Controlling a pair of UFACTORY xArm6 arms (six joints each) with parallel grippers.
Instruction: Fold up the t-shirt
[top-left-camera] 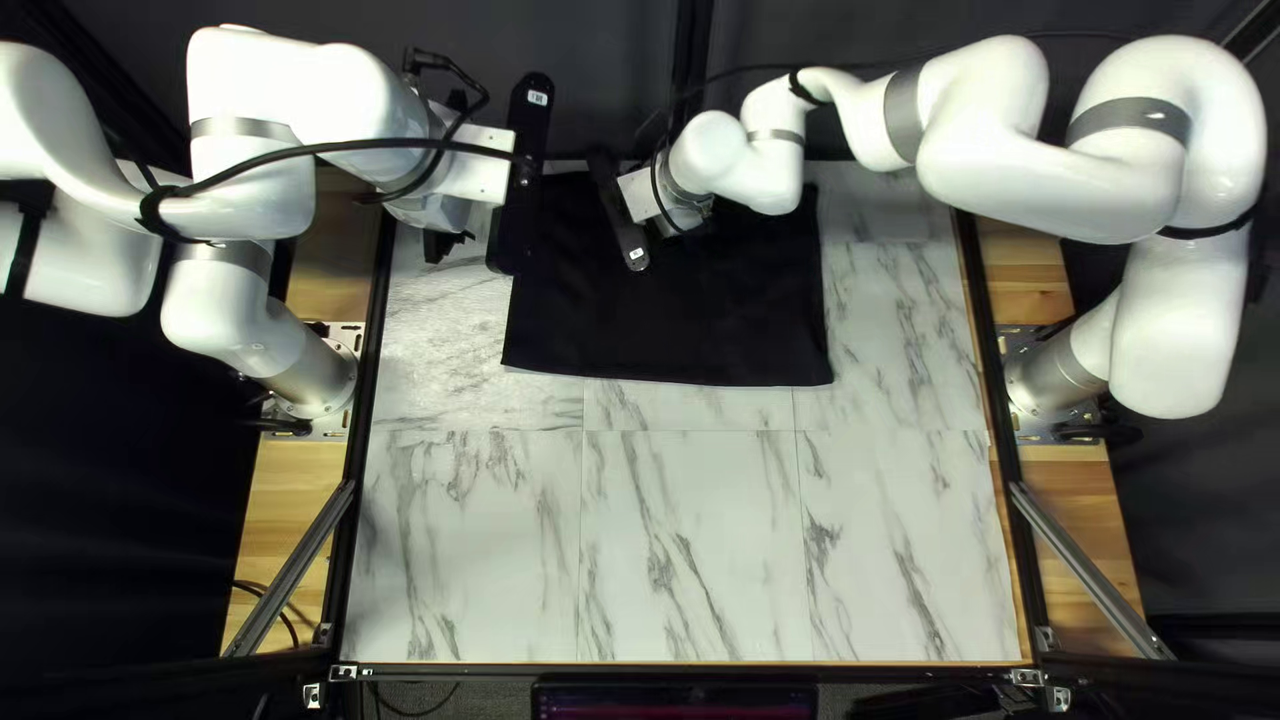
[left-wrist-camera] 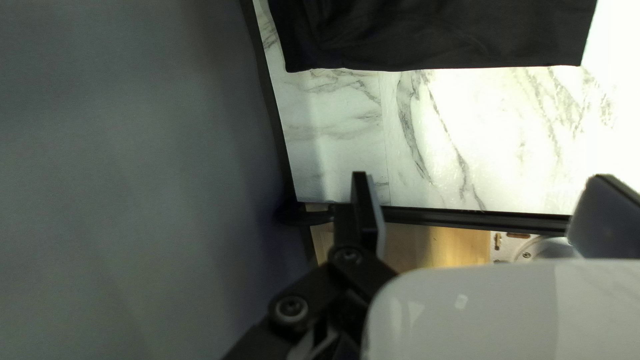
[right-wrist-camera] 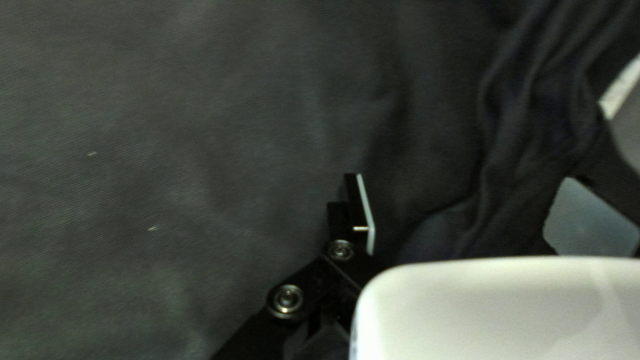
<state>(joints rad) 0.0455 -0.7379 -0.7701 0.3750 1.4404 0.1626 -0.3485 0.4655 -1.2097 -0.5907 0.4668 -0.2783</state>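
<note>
My left gripper is raised over the table just left of the black t-shirt, which lies mostly smooth at the far side. In the left wrist view the left gripper stands open over the table's edge, and the shirt lies ahead, clear of its fingers. My right gripper is over the shirt's far part, its tips hidden from above. In the right wrist view the right gripper is open above dark cloth; loose folds run ahead of and between its fingers.
Marble-patterned tabletop spreads from the shirt to the near edge and along both sides. A dark frame rail borders the right side. The raised arms reach across the table's far corners, their wrists side by side.
</note>
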